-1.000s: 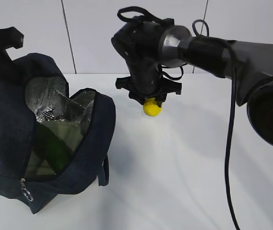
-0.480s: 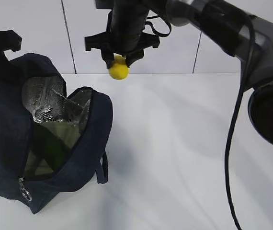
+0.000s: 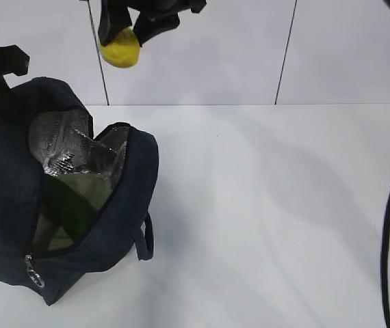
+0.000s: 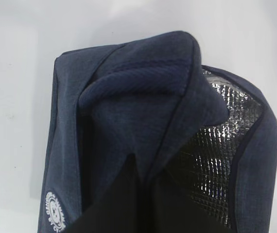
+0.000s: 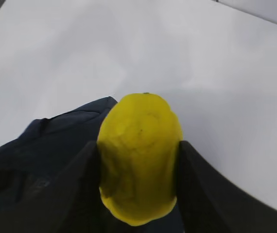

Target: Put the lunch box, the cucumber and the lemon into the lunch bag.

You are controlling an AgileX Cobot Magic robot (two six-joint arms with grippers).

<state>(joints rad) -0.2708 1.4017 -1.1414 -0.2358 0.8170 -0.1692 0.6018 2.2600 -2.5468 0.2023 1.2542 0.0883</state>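
Comparing with the frames before, we find the lemon (image 3: 120,52) carried from low over the middle of the table (image 3: 270,205) up and leftward, so that it now hangs near the top edge of the exterior view, above and slightly right of the lunch bag's (image 3: 113,232) back edge. Most of the right arm has left that view; only the right gripper (image 3: 128,34) tips and a stretch of black cable at the far right remain. The bag has barely shifted.

In the right wrist view the lemon (image 5: 139,158) stands with its long axis along the fingers, one end pointing away from the wrist, and dark bag fabric lies below it. The right gripper (image 5: 138,167) is clamped on the lemon's two sides.

The lunch bag lies on the table at left, mouth open toward the camera, foil lining (image 3: 65,140) showing. Inside we see a dark green shape, likely the cucumber (image 3: 68,208), over a pale green surface, likely the lunch box (image 3: 94,188) lid.

The left gripper (image 4: 138,189), fingers together, pinches the bag's raised flap (image 4: 148,92) from above.
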